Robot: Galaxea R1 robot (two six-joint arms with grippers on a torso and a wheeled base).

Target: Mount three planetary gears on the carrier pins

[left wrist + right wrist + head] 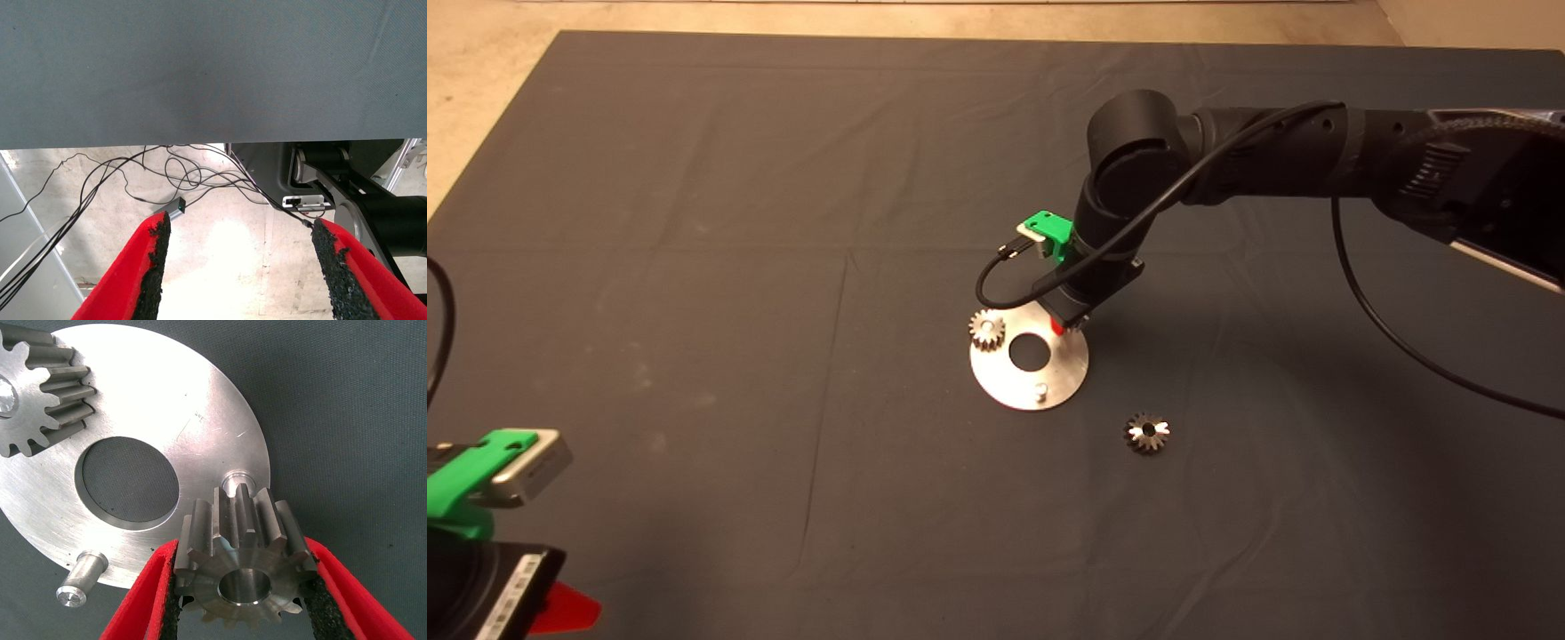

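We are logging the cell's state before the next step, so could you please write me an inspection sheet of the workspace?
Surface: dark mat, creased.
Job's things: disc flat on the mat; first gear seated on a pin; second gear held over a bare pin, not yet seated; another bare pin at the near rim; third gear loose on the mat beside the disc.
Clutter: nothing seen.
Grippers: right gripper shut on the second gear, over the disc; left gripper open, parked at the mat's lower left.
Cables: black cable looping from the right arm; tangled wires on the floor.
Surroundings: pale floor beyond the mat.
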